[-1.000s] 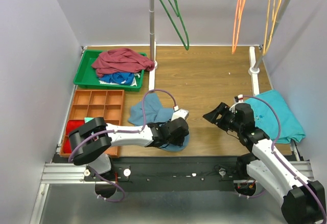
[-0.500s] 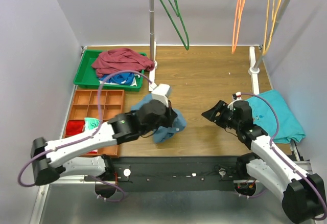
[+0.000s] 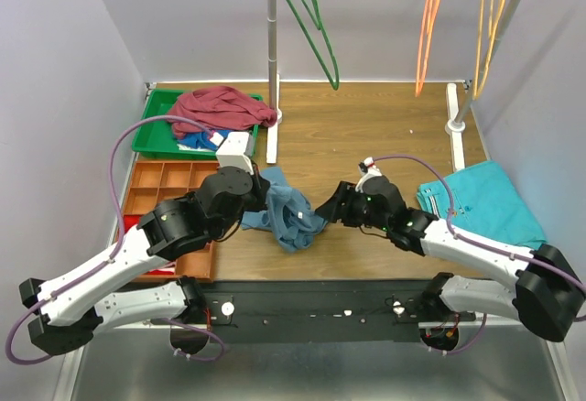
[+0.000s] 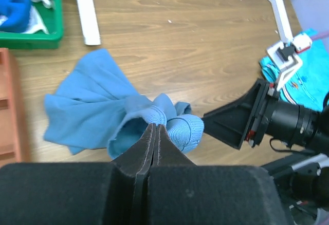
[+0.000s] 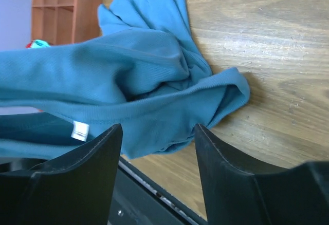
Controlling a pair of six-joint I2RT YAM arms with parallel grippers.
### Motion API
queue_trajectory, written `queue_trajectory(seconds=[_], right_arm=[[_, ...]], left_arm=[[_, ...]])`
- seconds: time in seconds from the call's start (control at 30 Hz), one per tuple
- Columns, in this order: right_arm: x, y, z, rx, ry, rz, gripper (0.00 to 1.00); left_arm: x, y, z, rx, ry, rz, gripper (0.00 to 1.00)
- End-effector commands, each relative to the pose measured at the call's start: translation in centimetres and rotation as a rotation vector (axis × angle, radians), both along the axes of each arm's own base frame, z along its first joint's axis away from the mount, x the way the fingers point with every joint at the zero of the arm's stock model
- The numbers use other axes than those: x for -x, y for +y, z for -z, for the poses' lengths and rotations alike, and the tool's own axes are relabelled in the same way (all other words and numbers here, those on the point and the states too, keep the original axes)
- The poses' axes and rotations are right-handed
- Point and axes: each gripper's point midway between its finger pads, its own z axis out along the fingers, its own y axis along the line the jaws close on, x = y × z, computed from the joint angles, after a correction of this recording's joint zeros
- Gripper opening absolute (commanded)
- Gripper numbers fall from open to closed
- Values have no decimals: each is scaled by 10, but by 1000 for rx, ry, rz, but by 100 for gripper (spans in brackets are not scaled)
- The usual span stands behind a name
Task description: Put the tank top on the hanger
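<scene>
the left arm [image 3: 110,264] is built of smooth white link shells joined by bulky matte-black cylindrical joint housings. a thin purple cable [image 3: 114,163] runs loose alongside it, and a small white box-shaped camera module [image 3: 235,143] sits at its wrist. the right arm [image 3: 467,243] has the same white shells and black joints, its own thin purple cable [image 3: 407,157], and a white wrist module with a small red mark [image 3: 367,163]. in the wrist views, the left jaws are matte black and taper to thin wedge-shaped blades. the right jaws are black, broad and wedge-shaped.
</scene>
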Motion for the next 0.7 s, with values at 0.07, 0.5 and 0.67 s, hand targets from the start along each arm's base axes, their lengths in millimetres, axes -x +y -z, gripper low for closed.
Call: queue_trajectory(seconds=[0.07, 0.5, 0.67], right_arm=[[-15, -15, 17, 62, -12, 162, 63], [-34, -5, 52, 126, 14, 194, 49], [-31, 7, 67, 102, 57, 155, 46]], left_arm=[[-7, 48, -11, -28, -37, -166, 0], [-5, 57, -9, -15, -28, -166, 0], [-5, 57, -5, -25, -28, -163, 0]])
